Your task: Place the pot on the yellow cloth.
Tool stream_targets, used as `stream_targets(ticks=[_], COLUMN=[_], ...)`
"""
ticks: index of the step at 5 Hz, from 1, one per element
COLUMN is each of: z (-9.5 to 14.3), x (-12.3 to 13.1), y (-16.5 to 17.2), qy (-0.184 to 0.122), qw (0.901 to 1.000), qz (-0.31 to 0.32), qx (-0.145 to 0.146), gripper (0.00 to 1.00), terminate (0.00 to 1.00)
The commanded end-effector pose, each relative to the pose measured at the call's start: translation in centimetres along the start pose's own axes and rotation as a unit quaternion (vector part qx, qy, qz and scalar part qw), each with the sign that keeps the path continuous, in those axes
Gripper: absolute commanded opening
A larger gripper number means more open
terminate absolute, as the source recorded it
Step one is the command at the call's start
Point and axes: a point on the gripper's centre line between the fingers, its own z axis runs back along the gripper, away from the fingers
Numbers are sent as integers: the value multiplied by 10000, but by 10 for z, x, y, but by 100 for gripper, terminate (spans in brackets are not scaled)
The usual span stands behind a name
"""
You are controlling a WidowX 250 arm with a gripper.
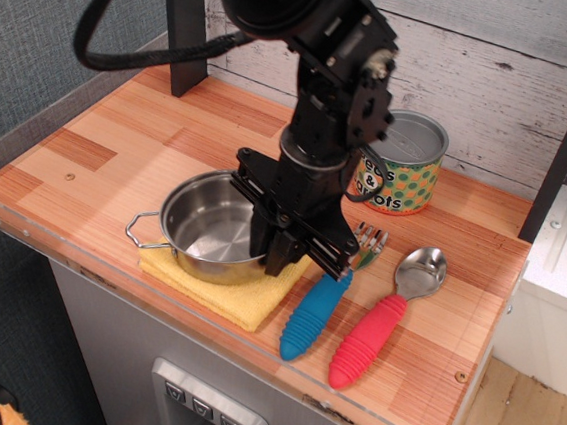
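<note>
Wood-grain tabletop (pixel 89 144) fills the left of the view, bare planks running up to a dark post (pixel 186 27) at the back. Further right sits the pot (pixel 212 228), its wire loop handle (pixel 144 231) sticking out to the left; it is over the yellow cloth (pixel 231 293) and covers most of it, so only the cloth's front edge and right corner show (whether the pot's base actually rests on the fabric or hangs just above it, I cannot tell). The gripper (pixel 282 248) comes down at the pot's right rim, its dark fingers (pixel 277 257) closed narrow on that rim, one side inside the bowl and the other outside. The black arm rises from there toward the top of the frame. Behind it stands a printed tin can (pixel 401 164) near the plank wall. To the right of the cloth lie a blue-handled fork (pixel 319 311) and then a red-handled spoon (pixel 378 327), side by side and apart from the cloth.
</note>
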Motion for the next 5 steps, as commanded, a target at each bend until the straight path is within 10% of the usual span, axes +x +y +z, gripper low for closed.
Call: stream_targets(ticks=[1,5], z=[30,59], x=[9,23], y=[13,51], qy=[-362,-703], qw=[9991,9922], qz=[231,724], qx=[-32,-725], gripper=[100,100], terminate=[0,0])
